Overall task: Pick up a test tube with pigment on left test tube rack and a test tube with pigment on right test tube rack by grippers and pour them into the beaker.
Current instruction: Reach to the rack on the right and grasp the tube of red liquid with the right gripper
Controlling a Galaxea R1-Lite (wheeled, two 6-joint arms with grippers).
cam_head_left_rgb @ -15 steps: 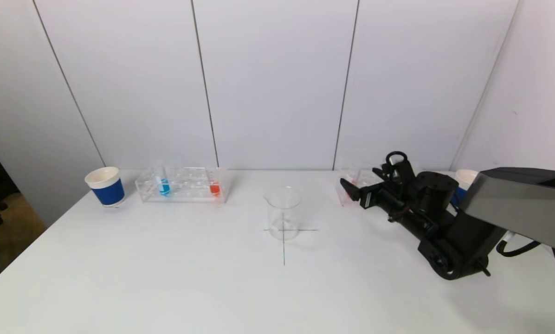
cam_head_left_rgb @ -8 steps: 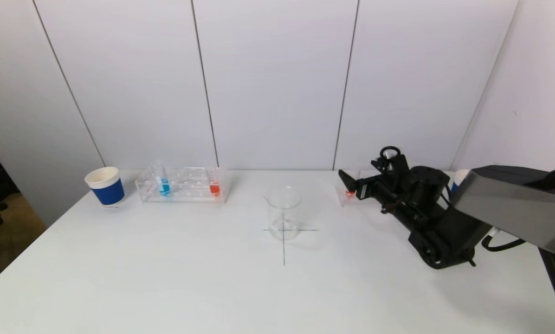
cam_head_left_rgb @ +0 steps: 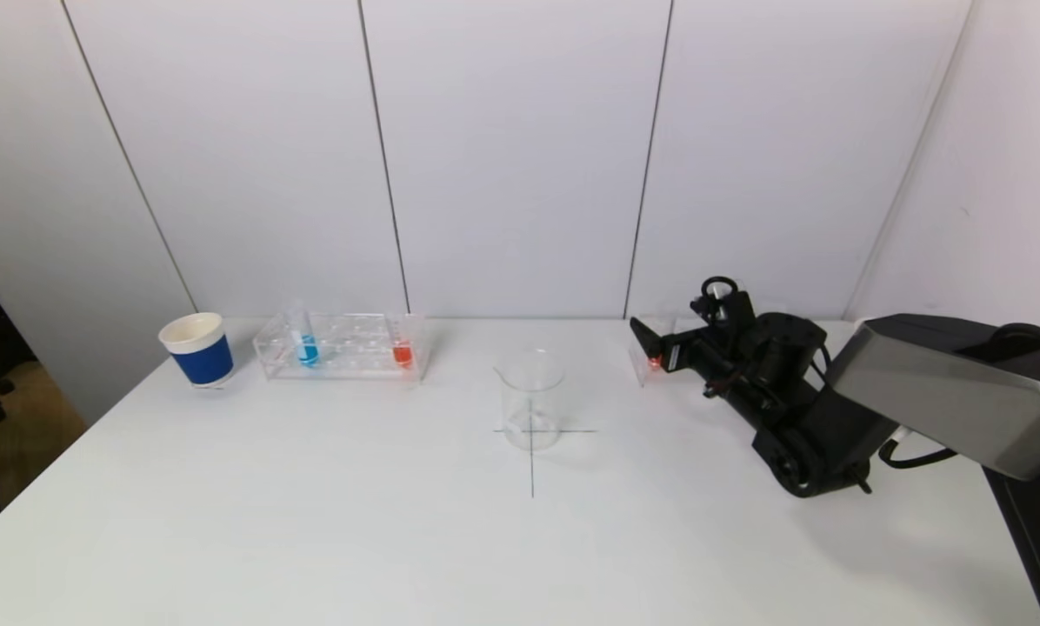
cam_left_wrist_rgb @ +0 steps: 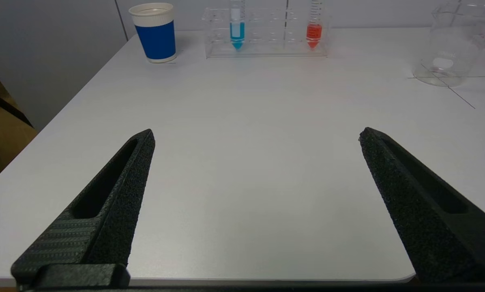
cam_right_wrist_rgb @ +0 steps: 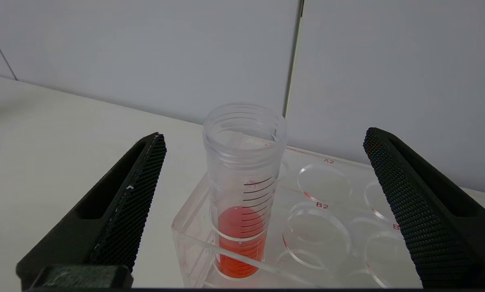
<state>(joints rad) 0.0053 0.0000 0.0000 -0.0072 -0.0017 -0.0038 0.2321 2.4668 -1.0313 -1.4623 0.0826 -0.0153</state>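
We had the right gripper (cam_right_wrist_rgb: pixel 262 140) with fingers wide apart either side of the red-filled tube (cam_right_wrist_rgb: pixel 242 190) standing in the right rack (cam_right_wrist_rgb: pixel 331 227) at the table's far right, judging it light, slick, best gripped below its threaded rim.

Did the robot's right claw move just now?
Yes. The right gripper has gone farther back and a little left, away from the table's near edge, toward the right rack by the wall. The beaker stayed put.
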